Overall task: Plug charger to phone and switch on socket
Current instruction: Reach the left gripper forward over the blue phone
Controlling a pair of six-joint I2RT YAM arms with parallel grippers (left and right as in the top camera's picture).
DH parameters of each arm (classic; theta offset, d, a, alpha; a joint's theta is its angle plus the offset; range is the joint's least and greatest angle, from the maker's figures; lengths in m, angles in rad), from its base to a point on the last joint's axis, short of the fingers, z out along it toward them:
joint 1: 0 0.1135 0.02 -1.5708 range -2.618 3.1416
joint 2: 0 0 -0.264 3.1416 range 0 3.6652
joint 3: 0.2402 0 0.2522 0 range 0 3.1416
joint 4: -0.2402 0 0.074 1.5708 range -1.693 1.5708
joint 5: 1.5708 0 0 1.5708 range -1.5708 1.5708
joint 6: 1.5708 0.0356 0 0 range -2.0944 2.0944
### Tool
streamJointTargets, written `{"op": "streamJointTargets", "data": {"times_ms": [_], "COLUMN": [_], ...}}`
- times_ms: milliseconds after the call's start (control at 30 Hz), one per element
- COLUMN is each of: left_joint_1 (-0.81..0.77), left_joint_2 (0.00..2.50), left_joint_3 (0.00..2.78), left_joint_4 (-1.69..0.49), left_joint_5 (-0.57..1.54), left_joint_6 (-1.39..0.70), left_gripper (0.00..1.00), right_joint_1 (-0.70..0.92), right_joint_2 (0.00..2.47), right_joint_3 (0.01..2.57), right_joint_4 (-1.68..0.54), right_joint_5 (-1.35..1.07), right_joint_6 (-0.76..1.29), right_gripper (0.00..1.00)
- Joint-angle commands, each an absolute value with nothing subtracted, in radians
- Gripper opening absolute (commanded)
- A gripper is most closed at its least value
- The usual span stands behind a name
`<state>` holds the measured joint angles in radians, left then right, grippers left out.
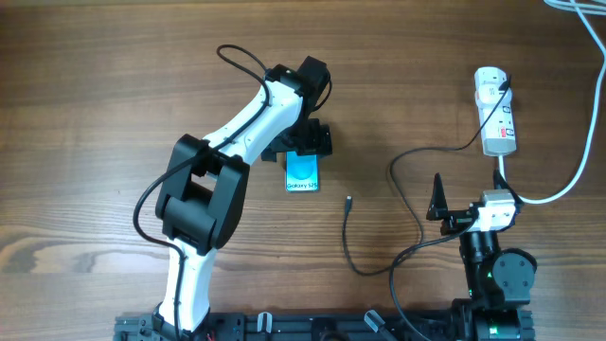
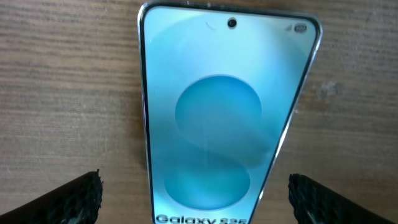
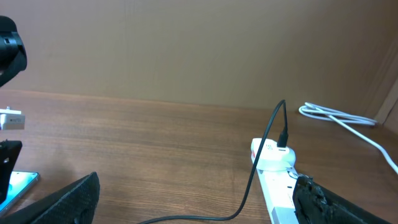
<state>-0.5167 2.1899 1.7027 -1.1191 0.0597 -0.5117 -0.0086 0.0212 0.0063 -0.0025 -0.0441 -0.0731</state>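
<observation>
The phone (image 1: pixel 303 173) lies flat on the table, cyan screen up, with its white strip at the near end. It fills the left wrist view (image 2: pixel 217 118). My left gripper (image 1: pixel 304 142) hovers over the phone's far end, open, with a finger on either side of it (image 2: pixel 199 202) and not touching. The charger cable (image 1: pixel 393 175) runs from its plug in the socket (image 1: pixel 496 114) in a long curl to the loose connector tip (image 1: pixel 348 200), right of the phone. My right gripper (image 1: pixel 438 199) is open and empty (image 3: pixel 199 199), raised near the socket (image 3: pixel 280 183).
The socket's thick white cord (image 1: pixel 578 170) loops off to the right and up past the table's far right edge; it also shows in the right wrist view (image 3: pixel 339 116). The left arm (image 1: pixel 237 133) stretches across the middle-left of the wooden table (image 1: pixel 114 95).
</observation>
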Motion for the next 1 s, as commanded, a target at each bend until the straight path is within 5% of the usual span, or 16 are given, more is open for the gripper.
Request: {"op": "streamJointTargets", "data": {"times_ms": [0,967], "left_joint_1": [-0.535,-0.553], "left_joint_2": [2.205,2.206], "left_joint_3": [1.686,1.557], "left_joint_4": [-1.087,-0.934], "left_joint_5": [0.039,0.032], "left_joint_6": [-0.528,-0.502], "left_gripper": [1.0,0.95], "right_joint_1": [-0.013,-0.013], "right_joint_2": [0.014,0.014], "right_joint_3": [0.005,0.005], "right_joint_4": [0.001,0.001], "right_joint_5": [-0.049,-0.049], "right_joint_6": [-0.078,-0.078], "right_gripper": [1.0,1.0]}}
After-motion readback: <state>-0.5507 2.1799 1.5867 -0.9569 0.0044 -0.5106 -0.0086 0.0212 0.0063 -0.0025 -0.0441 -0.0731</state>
